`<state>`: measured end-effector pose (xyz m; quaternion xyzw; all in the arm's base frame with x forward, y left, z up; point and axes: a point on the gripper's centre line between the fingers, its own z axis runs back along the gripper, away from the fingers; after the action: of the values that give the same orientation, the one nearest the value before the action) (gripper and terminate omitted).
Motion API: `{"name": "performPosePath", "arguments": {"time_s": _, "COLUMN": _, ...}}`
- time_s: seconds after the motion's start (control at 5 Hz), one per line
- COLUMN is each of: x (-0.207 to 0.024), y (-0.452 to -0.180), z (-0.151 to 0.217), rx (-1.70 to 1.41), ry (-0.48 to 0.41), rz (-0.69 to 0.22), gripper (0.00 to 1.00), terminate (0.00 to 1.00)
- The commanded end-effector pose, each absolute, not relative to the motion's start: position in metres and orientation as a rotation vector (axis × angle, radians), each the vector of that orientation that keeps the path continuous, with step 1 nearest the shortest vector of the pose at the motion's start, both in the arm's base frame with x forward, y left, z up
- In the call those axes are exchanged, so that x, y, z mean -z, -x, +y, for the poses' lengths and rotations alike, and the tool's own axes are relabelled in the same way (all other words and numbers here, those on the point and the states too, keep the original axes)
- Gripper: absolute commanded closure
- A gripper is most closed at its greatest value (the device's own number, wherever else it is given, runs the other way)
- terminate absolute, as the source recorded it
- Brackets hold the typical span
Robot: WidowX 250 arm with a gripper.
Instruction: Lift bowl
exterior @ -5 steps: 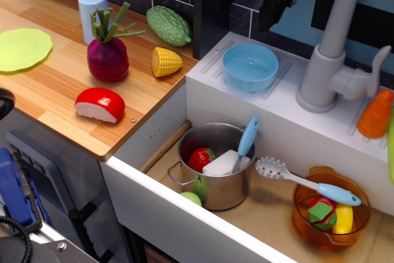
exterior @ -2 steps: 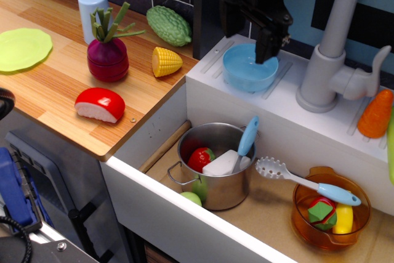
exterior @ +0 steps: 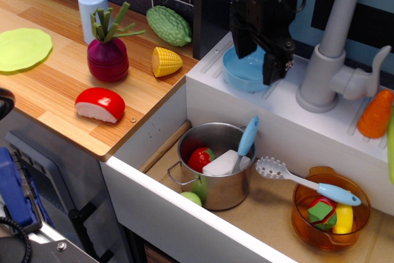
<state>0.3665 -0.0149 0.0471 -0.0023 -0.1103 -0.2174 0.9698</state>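
Observation:
The light-blue bowl [exterior: 242,78] sits on the white ledge [exterior: 308,121] behind the sink, left of the faucet. My black gripper [exterior: 257,58] hangs right over it and hides parts of its back and right side. The fingers are apart: one [exterior: 239,41] stands over the bowl's back left, the other [exterior: 274,66] at its right rim. I cannot tell whether either finger touches the bowl. The bowl rests on the ledge.
The grey faucet [exterior: 335,60] stands close to the right of the gripper. Below in the sink are a steel pot [exterior: 218,183] with toy food, a slotted spoon [exterior: 295,180] and an orange transparent bowl [exterior: 329,214]. Corn [exterior: 165,61], a beet [exterior: 108,56] and other toy food lie on the wooden counter at left.
The gripper has come down from above the ledge onto the bowl and now covers part of it. The bowl has not moved.

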Motion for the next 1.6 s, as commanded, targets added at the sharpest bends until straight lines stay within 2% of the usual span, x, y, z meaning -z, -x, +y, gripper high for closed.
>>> {"name": "performPosePath", "arguments": {"time_s": 0.0, "x": -0.044, "y": -0.372, "z": -0.018, "rx": 0.453, "ry": 0.021, "rz": -0.291, "gripper": 0.0, "terminate": 0.0}}
{"name": "performPosePath", "arguments": {"time_s": 0.2, "x": -0.032, "y": -0.373, "z": -0.015, "rx": 0.455, "ry": 0.014, "rz": -0.299, "gripper": 0.0, "terminate": 0.0}}
{"name": "performPosePath", "arguments": {"time_s": 0.4, "x": -0.023, "y": -0.374, "z": -0.013, "rx": 0.445, "ry": -0.001, "rz": -0.304, "gripper": 1.0, "terminate": 0.0}}
{"name": "performPosePath", "arguments": {"time_s": 0.8, "x": -0.028, "y": -0.376, "z": -0.013, "rx": 0.43, "ry": -0.005, "rz": -0.283, "gripper": 1.0, "terminate": 0.0}}
{"name": "performPosePath", "arguments": {"time_s": 1.2, "x": -0.081, "y": -0.377, "z": -0.01, "rx": 0.288, "ry": -0.117, "rz": -0.217, "gripper": 1.0, "terminate": 0.0}}
{"name": "performPosePath", "arguments": {"time_s": 1.4, "x": -0.102, "y": -0.382, "z": -0.012, "rx": 0.251, "ry": -0.166, "rz": -0.226, "gripper": 1.0, "terminate": 0.0}}
